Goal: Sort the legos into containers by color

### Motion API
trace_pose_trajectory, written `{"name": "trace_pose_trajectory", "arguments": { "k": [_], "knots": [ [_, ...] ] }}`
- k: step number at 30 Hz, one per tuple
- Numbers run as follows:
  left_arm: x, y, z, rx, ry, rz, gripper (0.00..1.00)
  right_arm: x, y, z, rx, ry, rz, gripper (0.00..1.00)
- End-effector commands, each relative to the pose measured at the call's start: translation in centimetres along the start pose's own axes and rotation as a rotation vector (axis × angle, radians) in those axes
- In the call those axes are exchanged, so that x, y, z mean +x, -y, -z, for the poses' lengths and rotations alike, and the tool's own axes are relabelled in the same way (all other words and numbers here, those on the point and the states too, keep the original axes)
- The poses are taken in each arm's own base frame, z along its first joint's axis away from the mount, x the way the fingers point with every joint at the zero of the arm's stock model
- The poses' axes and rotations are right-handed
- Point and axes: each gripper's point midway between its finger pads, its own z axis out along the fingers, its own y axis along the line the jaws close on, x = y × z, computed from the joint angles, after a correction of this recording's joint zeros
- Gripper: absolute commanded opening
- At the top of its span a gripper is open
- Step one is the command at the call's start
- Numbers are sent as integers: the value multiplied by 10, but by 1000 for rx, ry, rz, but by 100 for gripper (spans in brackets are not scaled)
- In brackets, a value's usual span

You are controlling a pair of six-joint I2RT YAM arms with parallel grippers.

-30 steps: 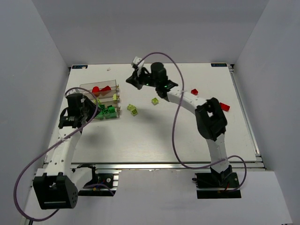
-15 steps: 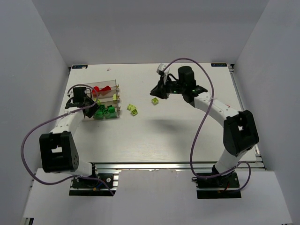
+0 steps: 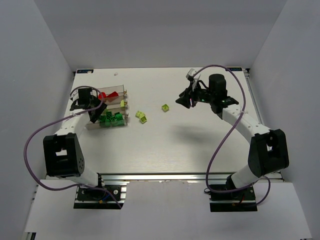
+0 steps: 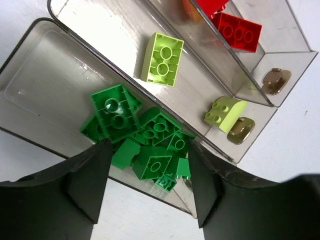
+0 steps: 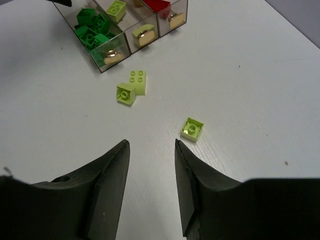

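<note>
Green legos [image 4: 112,107] heap in the tray [image 4: 40,65] — left pincer [image 4: 147,145] and right pincer [image 5: 151,145] both gape empty.

A white desk [image 3: 165,150] stands between plain pale walls [image 3: 150,30], with a silver metal rail [image 3: 170,177] running along its near edge.

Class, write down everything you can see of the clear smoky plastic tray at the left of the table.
The clear, smoky plastic tray stands flat on the white table, at its left side. Thin walls split it into three narrow rectangular compartments side by side. One holds a heap of dark green bricks, the middle two lime bricks, and the third red bricks. A round gold-coloured disc sits at each compartment's end.
</note>
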Motion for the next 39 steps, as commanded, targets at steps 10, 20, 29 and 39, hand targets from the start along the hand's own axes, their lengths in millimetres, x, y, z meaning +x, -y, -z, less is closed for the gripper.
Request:
{"name": "trace_pose_trajectory", "arguments": {
  "k": [10,20,29,39],
  "knots": [
    [-32,57,80,352,130,-39,36,23,55,35,262,-119,-202,56],
    [94,156,100,578,-170,-423,69,45,57,39,295,-199,-274,69],
    [151,153,77,342,-232,-470,98,52,57,40,315,-201,-279,89],
    [170,134,35,26,-131,-450,98,58,58,35,302,-206,-310,89]
  ]
}}
